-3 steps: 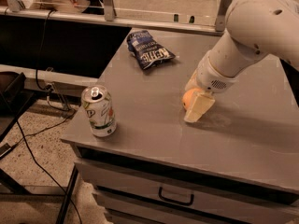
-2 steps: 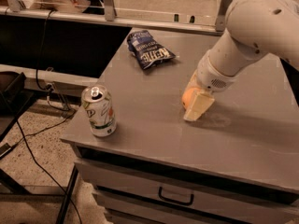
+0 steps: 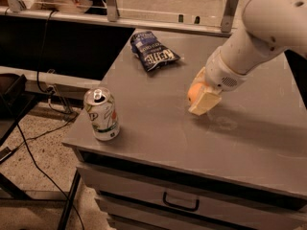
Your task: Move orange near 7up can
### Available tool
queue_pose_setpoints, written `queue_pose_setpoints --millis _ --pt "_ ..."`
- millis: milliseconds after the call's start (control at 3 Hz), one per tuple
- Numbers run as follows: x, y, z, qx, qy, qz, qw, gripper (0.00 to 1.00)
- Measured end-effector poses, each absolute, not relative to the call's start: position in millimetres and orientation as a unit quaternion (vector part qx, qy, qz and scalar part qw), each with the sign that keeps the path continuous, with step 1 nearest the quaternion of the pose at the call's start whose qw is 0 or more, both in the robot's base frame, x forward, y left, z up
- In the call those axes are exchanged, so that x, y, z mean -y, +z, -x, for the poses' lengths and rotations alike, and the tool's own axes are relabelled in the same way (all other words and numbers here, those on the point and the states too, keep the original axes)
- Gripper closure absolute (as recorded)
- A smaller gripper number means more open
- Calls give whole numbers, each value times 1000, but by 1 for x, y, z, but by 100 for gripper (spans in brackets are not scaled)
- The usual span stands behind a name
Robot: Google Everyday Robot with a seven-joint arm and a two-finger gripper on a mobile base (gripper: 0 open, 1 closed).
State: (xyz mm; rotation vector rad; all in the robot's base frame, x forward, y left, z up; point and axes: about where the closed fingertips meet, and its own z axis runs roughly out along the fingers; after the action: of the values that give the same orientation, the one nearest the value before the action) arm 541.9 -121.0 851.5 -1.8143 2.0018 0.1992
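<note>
The hand is gripping the orange, its pale fingers closing on the fruit from both sides, so that only the side of the orange facing the 7up can is showing. The hand is reaching down at a slant from the white arm. That angle probably lets the fingers pinch the round fruit across its middle, where it is least likely to roll out.

The orange is sitting well apart from the 7up can, off to the can's right as the camera sees it and a little farther back on the counter. The can is standing upright near the front left corner, pull-tab up. The stretch of counter between can and fruit is lying bare, so a straight carry toward the can looks open. The dark blue chip bag is lying far behind the can, out of that path.

Compared with a second ago, the hand and the orange are showing slightly higher in the picture, and the lower fingertip is sitting farther from where it was on the counter. I take that for the start of a lift, though whether the fruit is clear of the surface is hard to say. The can and the bag are staying exactly where they were.
</note>
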Motion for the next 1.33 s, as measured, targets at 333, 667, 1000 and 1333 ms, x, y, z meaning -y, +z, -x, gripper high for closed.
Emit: queue_pose_setpoints --millis 333,667,1000,1333 --pt "98 909 -514 -667 168 669 281 100" --pt "72 939 -487 -626 227 676 317 100" --pt "64 945 -484 -619 240 674 324 100" --pt "56 943 -482 -606 252 681 326 100"
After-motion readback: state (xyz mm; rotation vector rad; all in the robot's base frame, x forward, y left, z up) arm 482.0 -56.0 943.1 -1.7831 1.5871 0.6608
